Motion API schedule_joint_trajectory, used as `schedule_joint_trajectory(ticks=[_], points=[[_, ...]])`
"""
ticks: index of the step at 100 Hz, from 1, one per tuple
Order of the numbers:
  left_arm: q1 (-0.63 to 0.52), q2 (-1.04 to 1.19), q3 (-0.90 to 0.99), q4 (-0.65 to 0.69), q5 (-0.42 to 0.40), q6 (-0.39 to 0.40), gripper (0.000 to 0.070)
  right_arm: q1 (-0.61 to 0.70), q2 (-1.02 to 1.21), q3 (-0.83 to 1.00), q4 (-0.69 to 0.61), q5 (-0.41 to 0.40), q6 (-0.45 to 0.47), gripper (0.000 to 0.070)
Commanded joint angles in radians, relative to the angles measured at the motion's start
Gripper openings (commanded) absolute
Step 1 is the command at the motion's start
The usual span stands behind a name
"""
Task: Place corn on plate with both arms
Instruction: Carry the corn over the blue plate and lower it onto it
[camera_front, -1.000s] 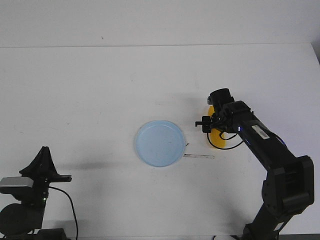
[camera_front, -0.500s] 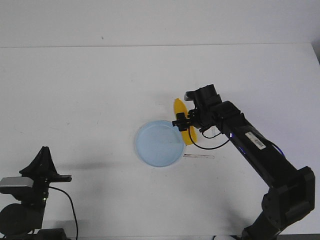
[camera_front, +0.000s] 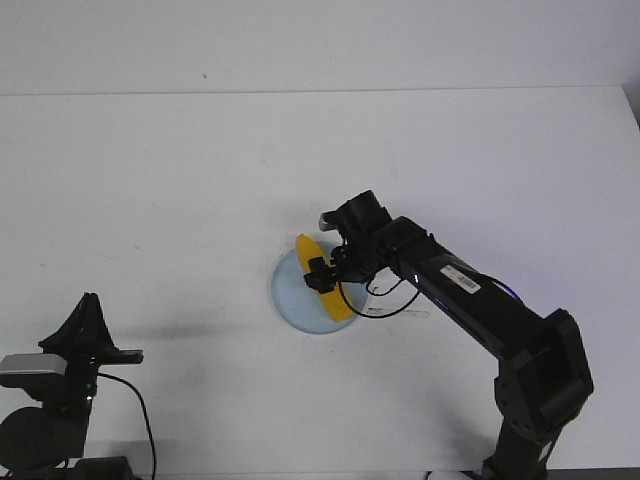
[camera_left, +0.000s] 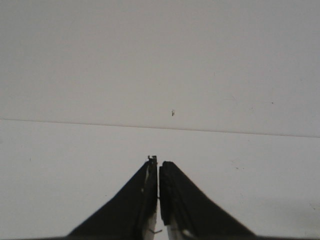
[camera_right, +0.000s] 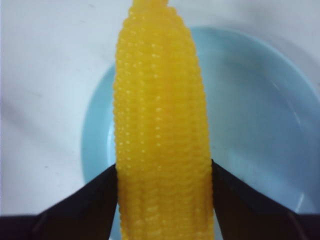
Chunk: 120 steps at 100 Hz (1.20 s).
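corn (camera_right: 162, 125) base cut off by frame edge — plate (camera_front: 290, 295) partly hidden

Setting: robot test bench, lab-type. Evidence: plain white table (camera_front: 180, 180) against bare white wall (camera_front: 300, 40); no household furnishing in view. Two black jointed arms mounted at near table edge, right arm (camera_front: 470, 300) with grey-white labelled segment and loose black cable, left arm (camera_front: 60, 380) parked low at corner. Props only toy-grade: plastic yellow corn (camera_front: 322, 277), pale blue plate (camera_front: 290, 300). Surface scuffed, small marks visible.
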<state>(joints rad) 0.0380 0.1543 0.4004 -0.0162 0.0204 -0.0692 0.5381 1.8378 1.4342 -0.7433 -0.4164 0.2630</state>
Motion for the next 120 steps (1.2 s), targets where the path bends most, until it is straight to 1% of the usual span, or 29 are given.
schedule_joint_trajectory(ticks=[1, 20, 25, 33, 36, 38, 66, 78, 90, 98, 104, 110, 120], points=[[0.0, -0.003, 0.008, 0.01, -0.006, 0.008, 0.0002, 0.016, 0.031, 0.011, 0.002, -0.002, 0.013, 0.0319], [0.0, -0.003, 0.008, 0.01, -0.006, 0.008, 0.0002, 0.02, 0.048, 0.011, -0.013, -0.002, 0.022, 0.0332], [0.0, -0.003, 0.008, 0.01, -0.006, 0.008, 0.0002, 0.02, 0.048, 0.011, -0.013, -0.002, 0.024, 0.0374], [0.0, -0.003, 0.008, 0.01, -0.006, 0.008, 0.0003, 0.02, 0.048, 0.011, -0.013, -0.002, 0.024, 0.047], [0.0, -0.003, 0.008, 0.01, -0.006, 0.008, 0.0003, 0.02, 0.048, 0.011, -0.012, -0.002, 0.024, 0.0497], [0.0, -0.003, 0.008, 0.01, -0.006, 0.008, 0.0003, 0.02, 0.048, 0.011, -0.012, -0.002, 0.023, 0.0503], [0.0, -0.003, 0.008, 0.01, -0.006, 0.008, 0.0002, 0.019, 0.002, 0.014, -0.007, -0.002, 0.01, 0.0503], [0.0, -0.003, 0.008, 0.01, -0.006, 0.008, 0.0002, 0.019, -0.053, 0.014, 0.025, 0.01, -0.006, 0.0503], [0.0, -0.003, 0.008, 0.01, -0.006, 0.008, 0.0003, 0.019, -0.106, 0.014, 0.047, 0.055, -0.018, 0.0502], [0.0, -0.003, 0.008, 0.01, -0.006, 0.008, 0.0002, 0.019, -0.134, 0.014, 0.045, 0.064, -0.034, 0.0502], [0.0, -0.003, 0.008, 0.01, -0.006, 0.008, 0.0002, 0.018, -0.153, 0.013, 0.04, 0.09, -0.047, 0.0495], [0.0, -0.003, 0.008, 0.01, -0.006, 0.008, 0.0003, 0.017, -0.172, 0.013, 0.039, 0.146, -0.075, 0.047], [0.0, -0.003, 0.008, 0.01, -0.006, 0.008, 0.0002, 0.017, -0.2, 0.01, 0.036, 0.304, -0.086, 0.0409]])
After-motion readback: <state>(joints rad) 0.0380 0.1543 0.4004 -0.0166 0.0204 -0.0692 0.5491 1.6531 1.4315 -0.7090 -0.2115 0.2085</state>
